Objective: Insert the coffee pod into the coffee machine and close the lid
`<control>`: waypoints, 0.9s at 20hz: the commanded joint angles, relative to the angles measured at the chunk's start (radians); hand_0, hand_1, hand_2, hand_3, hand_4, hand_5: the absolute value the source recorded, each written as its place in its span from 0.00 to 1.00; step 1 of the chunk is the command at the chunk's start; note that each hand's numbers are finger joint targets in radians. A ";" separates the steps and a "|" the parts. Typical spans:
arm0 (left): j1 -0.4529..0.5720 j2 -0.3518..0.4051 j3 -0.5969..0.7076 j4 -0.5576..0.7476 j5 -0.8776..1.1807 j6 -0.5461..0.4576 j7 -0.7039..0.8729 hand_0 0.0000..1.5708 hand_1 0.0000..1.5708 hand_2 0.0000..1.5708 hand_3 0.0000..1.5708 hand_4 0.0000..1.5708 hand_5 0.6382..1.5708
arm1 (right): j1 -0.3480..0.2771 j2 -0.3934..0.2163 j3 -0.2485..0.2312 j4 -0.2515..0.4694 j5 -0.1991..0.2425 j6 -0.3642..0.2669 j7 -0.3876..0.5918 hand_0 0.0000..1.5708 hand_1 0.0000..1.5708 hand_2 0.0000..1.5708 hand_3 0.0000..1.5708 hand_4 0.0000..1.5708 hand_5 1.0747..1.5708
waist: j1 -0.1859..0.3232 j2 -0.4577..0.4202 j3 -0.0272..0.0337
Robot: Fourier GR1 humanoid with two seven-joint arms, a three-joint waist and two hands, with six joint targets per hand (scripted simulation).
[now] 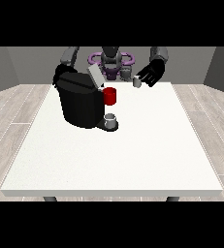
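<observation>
Grey coffee pod (137, 83) sits at the fingertips of the hand at the view's right (150, 74), raised over the table's far edge. Black fingers spread around and above it; looks pinched between thumb and fingers, though exact contact points are too small to resolve. Pod is well apart from the machine, off to its right in the view.

Coffee machine (80, 102): black, bulky body on the table's far left half. Lid (95, 76) is up, a grey flap tilted up and back from the top. Red part (110, 96) sits on the machine's front right side, just under the lid hinge area. Below it, a small grey cup (111, 119) stands on the machine's dark base plate.

Hand at the view's left (60, 73) is mostly hidden behind the machine's top left corner; only a dark bit shows, can't tell the finger state.

White table (118, 160) takes up most of the view, near half bare. Robot torso (111, 60) is behind the far edge, dark with purple rings at shoulder level. Wood-plank floor (11, 111) on both sides.
</observation>
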 commanded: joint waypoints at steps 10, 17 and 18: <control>-0.254 0.118 0.138 0.060 0.023 0.012 0.092 0.77 0.77 0.80 0.76 0.32 1.00 | -0.053 0.032 0.086 -0.103 0.014 0.042 -0.027 0.00 0.00 0.00 0.00 0.32 1.00 | -0.176 0.143 -0.0004; -0.255 0.080 0.108 0.059 -0.003 0.019 0.073 0.82 0.82 0.85 0.81 0.33 1.00 | -0.102 0.021 0.060 -0.141 0.016 -0.010 0.053 0.00 0.00 0.00 0.00 0.32 1.00 | -0.154 0.136 -0.0003; -0.287 0.089 0.113 0.067 -0.004 0.005 0.094 0.81 0.81 0.85 0.81 0.33 1.00 | -0.075 0.044 0.090 -0.138 0.029 -0.005 0.015 0.00 0.00 0.00 0.00 0.32 1.00 | -0.169 0.147 -0.0002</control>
